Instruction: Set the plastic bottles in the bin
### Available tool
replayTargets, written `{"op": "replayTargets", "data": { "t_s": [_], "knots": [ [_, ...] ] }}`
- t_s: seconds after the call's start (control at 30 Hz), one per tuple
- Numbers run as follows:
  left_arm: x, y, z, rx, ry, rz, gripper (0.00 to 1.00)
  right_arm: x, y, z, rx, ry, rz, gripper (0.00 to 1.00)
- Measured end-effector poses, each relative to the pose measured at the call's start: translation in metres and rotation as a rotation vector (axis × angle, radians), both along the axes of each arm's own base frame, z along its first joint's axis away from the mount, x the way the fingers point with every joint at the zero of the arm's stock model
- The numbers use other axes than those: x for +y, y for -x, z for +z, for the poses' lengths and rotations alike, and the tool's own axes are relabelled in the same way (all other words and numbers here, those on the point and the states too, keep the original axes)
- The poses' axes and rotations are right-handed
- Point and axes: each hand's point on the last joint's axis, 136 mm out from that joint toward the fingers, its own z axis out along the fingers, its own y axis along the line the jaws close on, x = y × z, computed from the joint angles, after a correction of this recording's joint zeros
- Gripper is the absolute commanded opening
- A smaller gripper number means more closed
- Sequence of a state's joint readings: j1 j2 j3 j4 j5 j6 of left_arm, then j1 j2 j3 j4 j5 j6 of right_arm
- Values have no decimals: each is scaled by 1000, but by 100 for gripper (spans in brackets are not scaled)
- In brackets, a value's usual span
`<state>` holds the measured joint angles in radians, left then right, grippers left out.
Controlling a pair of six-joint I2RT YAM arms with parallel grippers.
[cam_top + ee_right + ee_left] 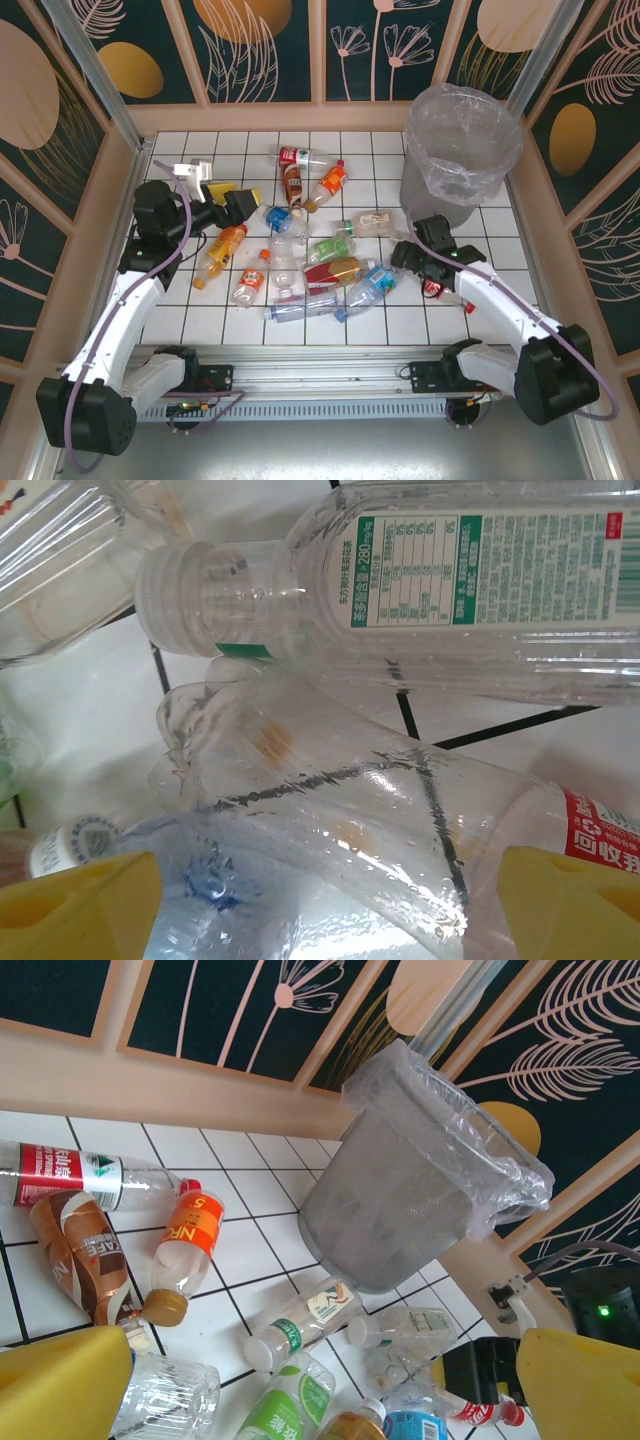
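Note:
Several plastic bottles (330, 248) lie in a loose pile on the white tiled table. The grey bin (460, 150), lined with a clear bag, stands at the back right; it is also in the left wrist view as the bin (400, 1210). My right gripper (402, 262) is low at the pile's right edge. Its yellow fingers stand open on either side of a crushed clear bottle (330, 800), and I cannot tell whether they touch it. My left gripper (245, 205) hovers open and empty over the pile's left side, with the bottles well below its fingers.
A bottle with a green-and-white label (420, 580) lies just beyond the crushed one, and a red-labelled bottle (600, 830) lies by the right finger. Red-white (80, 1175), brown (85, 1260) and orange (190, 1235) bottles lie near the back wall. Wooden walls (290, 115) enclose the table.

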<state>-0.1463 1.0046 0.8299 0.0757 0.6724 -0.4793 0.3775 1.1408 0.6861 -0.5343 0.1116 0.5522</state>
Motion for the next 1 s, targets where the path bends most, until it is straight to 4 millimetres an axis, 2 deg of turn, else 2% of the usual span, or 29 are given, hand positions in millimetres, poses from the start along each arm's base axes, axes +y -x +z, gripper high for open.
{"op": "replayTargets", "data": {
  "t_s": [0.2, 0.37, 0.53, 0.8, 1.0],
  "knots": [
    [0, 1, 1, -2, 0, 0, 99, 1, -9, -5, 22, 68, 18, 88],
    [0, 2, 3, -9, 1, 0, 99, 2, -8, -13, 76, 112, 39, 88],
    [1, 3, 4, -13, 2, 1, 99, 4, -14, -12, 102, 154, 73, 88],
    [1, 3, 5, -16, 2, 3, 99, 15, -16, -16, 169, 149, 148, 89],
    [1, 4, 5, -16, 2, 3, 99, 16, -14, -23, 204, 163, 173, 87]
  ]
}}
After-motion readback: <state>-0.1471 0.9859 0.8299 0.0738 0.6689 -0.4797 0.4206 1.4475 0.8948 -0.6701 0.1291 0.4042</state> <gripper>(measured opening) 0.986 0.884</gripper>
